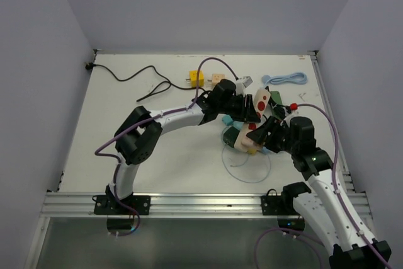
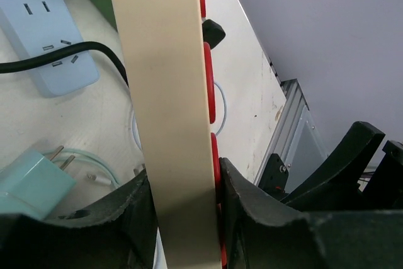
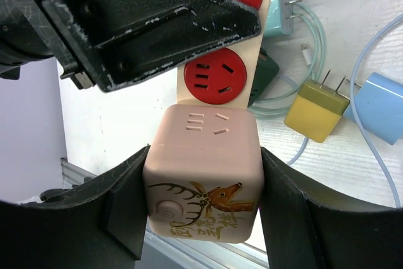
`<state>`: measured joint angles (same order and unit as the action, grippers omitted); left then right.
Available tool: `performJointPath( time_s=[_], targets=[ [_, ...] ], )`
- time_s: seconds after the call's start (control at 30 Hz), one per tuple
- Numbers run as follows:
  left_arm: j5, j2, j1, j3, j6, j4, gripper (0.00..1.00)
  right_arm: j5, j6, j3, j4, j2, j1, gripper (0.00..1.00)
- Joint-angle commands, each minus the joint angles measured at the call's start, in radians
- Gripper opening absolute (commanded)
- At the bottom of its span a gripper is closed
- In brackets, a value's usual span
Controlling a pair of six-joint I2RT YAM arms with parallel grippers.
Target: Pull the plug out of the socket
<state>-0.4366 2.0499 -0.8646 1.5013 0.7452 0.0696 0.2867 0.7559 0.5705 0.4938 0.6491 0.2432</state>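
My left gripper (image 2: 182, 218) is shut tight on the cream strip (image 2: 164, 92), to hold it steady between both arms, right of the table's (image 1: 164, 162) middle. My right gripper (image 3: 201, 218) clamps the pink cube (image 3: 203, 168), which sits just below a red outlet (image 3: 214, 75). I judge the cube is not yet free, and a straight pull should separate them.

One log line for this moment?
left fingers: shut on cream strip | right fingers: shut on pink cube | cube: at strip's end

In your right wrist view, count two red outlets (image 3: 214, 75), one pink cube (image 3: 203, 174), one yellow charger (image 3: 316, 110) and one teal charger (image 3: 277, 20).
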Motion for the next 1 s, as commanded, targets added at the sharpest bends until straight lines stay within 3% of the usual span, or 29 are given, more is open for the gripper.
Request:
performJointPath(
  time_s=[0.0, 0.13, 0.27, 0.63, 0.87, 0.97],
  targets=[
    [-0.057, -0.002, -0.005, 0.002, 0.040, 0.101, 0.41, 0.049, -0.035, 0.068, -0.130, -0.031, 0.008, 0.07],
    [-0.053, 0.001, -0.005, 0.004, 0.045, 0.105, 0.15, 0.034, -0.052, 0.065, -0.129, -0.032, 0.007, 0.05],
    [0.025, 0.001, -0.005, 0.025, -0.016, 0.032, 0.01, 0.026, -0.069, 0.084, -0.084, -0.022, 0.007, 0.04],
    [0.355, 0.078, -0.063, 0.192, -0.187, -0.295, 0.00, -0.018, -0.096, 0.152, -0.012, 0.061, 0.008, 0.03],
    [0.397, 0.110, -0.073, 0.220, -0.213, -0.340, 0.00, -0.060, -0.119, 0.193, 0.055, 0.084, 0.007, 0.03],
    [0.354, 0.102, -0.067, 0.195, -0.211, -0.327, 0.00, -0.072, -0.125, 0.192, 0.069, 0.072, 0.007, 0.03]
  ],
)
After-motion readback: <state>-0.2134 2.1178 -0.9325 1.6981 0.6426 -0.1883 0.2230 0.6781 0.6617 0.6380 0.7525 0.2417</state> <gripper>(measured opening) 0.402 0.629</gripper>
